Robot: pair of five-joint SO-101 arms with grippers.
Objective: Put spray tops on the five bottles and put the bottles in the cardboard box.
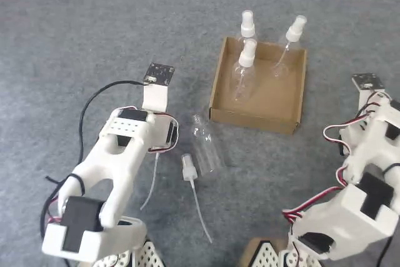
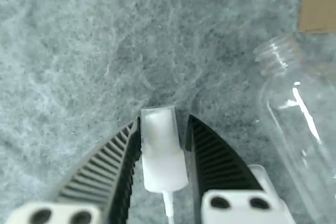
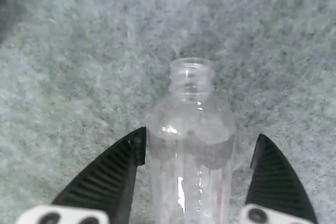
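The left pincer point(image 2: 163, 120) is part open around a spray top point(image 2: 163, 161) at lower centre. The right pincer point(image 3: 200, 135) stands spread around an uncapped bottle point(image 3: 190, 124), one jaw touching. The thin dip tube point(image 2: 169, 205) could miss the narrow neck, or the unclamped bottle could tip.

left hand point(image 2: 163, 121) part open around a spray top, right hand point(image 3: 201, 132) spread wide

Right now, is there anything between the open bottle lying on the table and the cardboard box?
Nothing. The high view shows only a narrow strip of bare grey mat between the neck of the capless bottle and the corner of the cardboard box.
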